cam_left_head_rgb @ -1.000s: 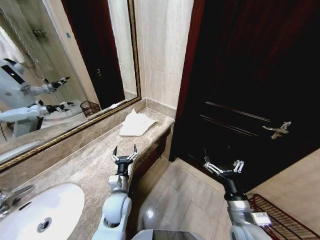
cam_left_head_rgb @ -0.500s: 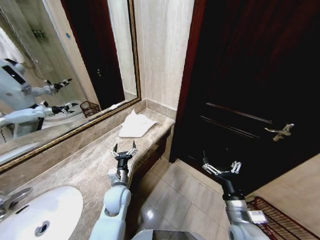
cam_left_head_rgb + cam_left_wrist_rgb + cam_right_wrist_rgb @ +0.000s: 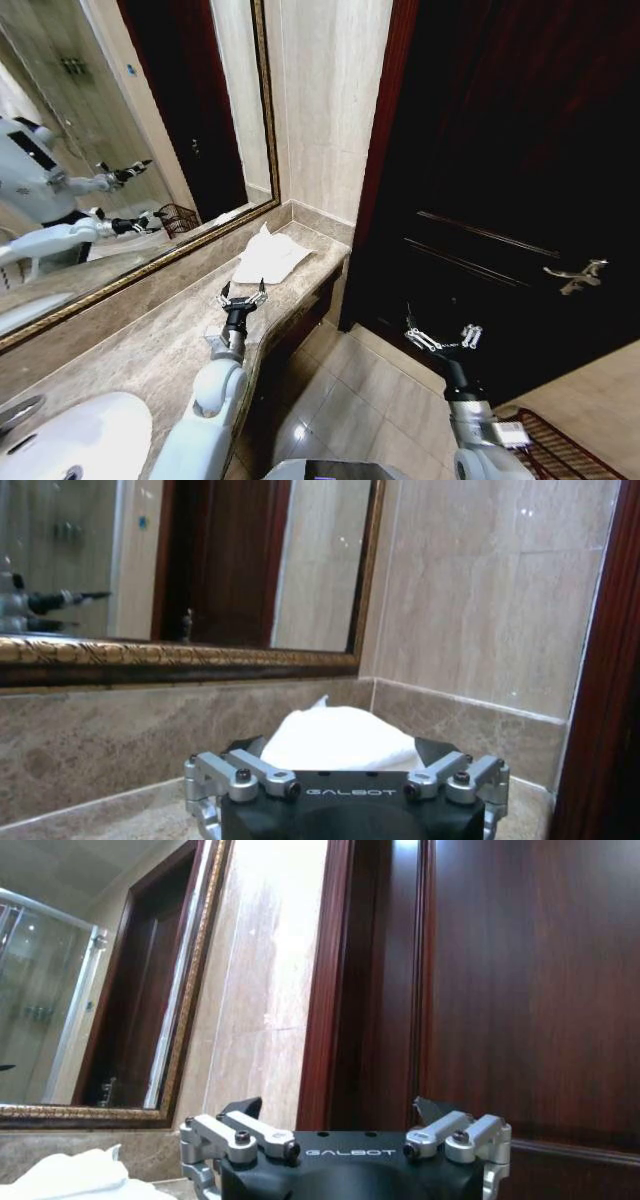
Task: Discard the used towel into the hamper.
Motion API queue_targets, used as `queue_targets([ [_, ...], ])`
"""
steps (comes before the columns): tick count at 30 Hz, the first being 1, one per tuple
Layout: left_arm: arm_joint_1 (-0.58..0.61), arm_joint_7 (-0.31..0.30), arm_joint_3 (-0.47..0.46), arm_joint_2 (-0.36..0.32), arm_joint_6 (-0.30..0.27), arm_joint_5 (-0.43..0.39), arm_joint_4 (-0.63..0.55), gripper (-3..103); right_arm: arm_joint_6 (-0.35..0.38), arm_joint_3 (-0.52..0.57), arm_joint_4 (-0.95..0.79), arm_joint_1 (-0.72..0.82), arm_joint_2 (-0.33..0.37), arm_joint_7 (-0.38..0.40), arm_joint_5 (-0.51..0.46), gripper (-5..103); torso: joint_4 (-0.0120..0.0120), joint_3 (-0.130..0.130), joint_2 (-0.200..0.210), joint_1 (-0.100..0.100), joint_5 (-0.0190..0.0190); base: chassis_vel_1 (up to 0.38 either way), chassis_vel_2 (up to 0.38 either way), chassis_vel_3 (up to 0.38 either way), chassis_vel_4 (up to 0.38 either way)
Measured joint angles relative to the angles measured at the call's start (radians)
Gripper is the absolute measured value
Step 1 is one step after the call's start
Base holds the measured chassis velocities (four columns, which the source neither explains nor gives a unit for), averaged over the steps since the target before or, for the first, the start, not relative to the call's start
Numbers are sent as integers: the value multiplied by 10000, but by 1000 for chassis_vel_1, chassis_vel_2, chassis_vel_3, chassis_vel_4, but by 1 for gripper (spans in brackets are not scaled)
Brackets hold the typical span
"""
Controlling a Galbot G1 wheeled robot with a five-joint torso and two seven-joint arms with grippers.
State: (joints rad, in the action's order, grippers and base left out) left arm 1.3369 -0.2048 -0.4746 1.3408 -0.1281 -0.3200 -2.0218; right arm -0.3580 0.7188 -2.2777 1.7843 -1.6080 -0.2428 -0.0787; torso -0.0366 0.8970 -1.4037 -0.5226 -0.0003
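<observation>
On the beige marble counter: crumpled white towel, lying near the wall end. Left gripper just short of it, fingers spread, empty. Right gripper over the tiled floor, fingers spread.

White towel on marble counter

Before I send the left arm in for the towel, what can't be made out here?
- Hamper: head view, cut off by the corner.
- Towel: left wrist view, near edge behind the left pincer.
- Towel's far side: right wrist view, cut off by the edge.
- Sink: head view, cut off.
</observation>
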Motion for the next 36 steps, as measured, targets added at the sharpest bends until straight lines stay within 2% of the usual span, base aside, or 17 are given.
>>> queue_targets([
  [3, -383, -218, 96, -377, -550, -574, 44, 99, -123, 7, 100, 22, 0, 2, 54, 100, -1, 0, -1, 1, 1, 0, 0, 0, 0],
  [10, -1221, -537, 268, -704, -1562, -1066, 327, 99, -186, -12, 262, -21, 0, -1, 183, 100, 0, 0, 0, 0, 2, 0, 0, 0, 0],
  [14, -1592, -634, 405, -922, -1785, -1372, 624, 99, -186, -19, 297, -26, 0, -2, 216, 100, -1, 0, 0, -1, 1, 0, 0, 0, 0],
  [19, -2396, -788, 618, -1522, -1964, -1980, 1291, 99, -183, -22, 433, -79, 0, -2, 240, 100, 0, 0, 0, 0, 0, 0, 0, 0, 0],
  [21, -3005, -875, 887, -2010, -2131, -2443, 1751, 99, -184, -50, 521, -116, -1, -8, 287, 100, 0, 1, 0, -1, 0, 0, 0, 0, 0],
  [22, -3005, -875, 887, -2010, -2131, -2443, 1751, 99, -184, -50, 521, -116, -1, -8, 287, 100, 0, 1, 0, -1, 0, 0, 0, 0, 0],
  [26, -3905, -1139, 1584, -2594, -2457, -3357, 2533, 99, -178, -68, 577, -145, -1, -15, 322, 100, 0, 1, 0, -1, 1, 0, 0, 0, 0],
  [27, -3905, -1139, 1584, -2594, -2457, -3357, 2533, 99, -178, -68, 577, -145, -1, -15, 322, 100, 0, 1, 0, -1, 1, 0, 0, 0, 0],
  [32, -4978, -1519, 2445, -2873, -2812, -4493, 3426, 99, -150, -6, 600, -168, 0, -4, 311, 100, 0, 1, 0, -1, 1, 0, 0, 0, 0],
  [36, -5552, -1658, 2977, -2925, -2954, -4926, 3881, 99, -152, 38, 632, -176, 0, 10, 287, 100, 0, 1, 0, -1, 2, 0, 0, 0, 0],
])
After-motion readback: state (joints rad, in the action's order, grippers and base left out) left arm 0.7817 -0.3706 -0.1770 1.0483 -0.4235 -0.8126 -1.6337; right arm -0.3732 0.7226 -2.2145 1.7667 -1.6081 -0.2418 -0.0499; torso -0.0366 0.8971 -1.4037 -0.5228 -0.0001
